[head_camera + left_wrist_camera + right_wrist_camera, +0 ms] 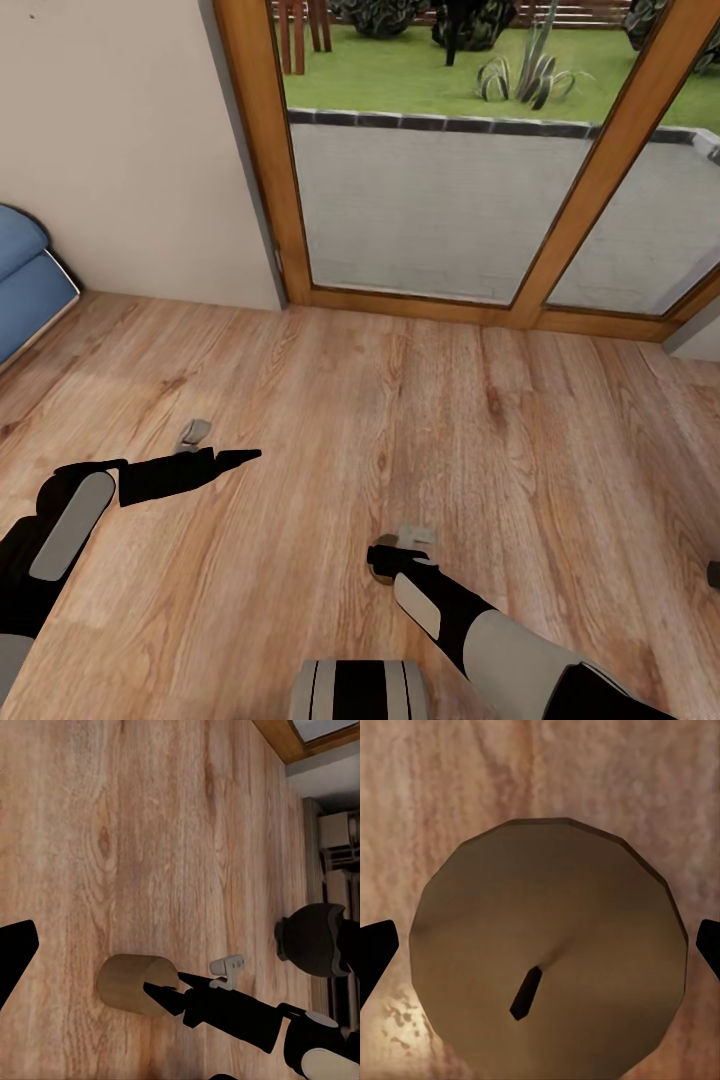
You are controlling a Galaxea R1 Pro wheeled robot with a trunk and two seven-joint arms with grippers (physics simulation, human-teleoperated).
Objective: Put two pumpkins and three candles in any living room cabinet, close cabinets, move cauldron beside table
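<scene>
Scene: wooden floor [330,420] before a glazed door [450,180]; a blue seat [25,285] at far left.
Candle: one candle [547,952] stands upright on the floor, near and a little right of centre in the head view [384,566], mostly hidden under the right arm. The left wrist view shows its tan side resting on the boards [135,984].
Right gripper: the right gripper [540,945] points straight down over the candle, wick side up. Jaws are spread wider than the candle; a black tip shows at either side, apparently clear of the wax. Nothing is held yet. The spread seems meant to let the jaws drop past the rim and close on the sides.
Left gripper: the left gripper [235,458] hangs low over bare floor, well left of the candle, out of the right arm's way. Whether its jaws are apart or closed I cannot tell; it carries nothing visible.
Step, judged: centred for a top-down pick; lowering and closing would come next.
Risk: a stubby candle may tip if one jaw touches first.
</scene>
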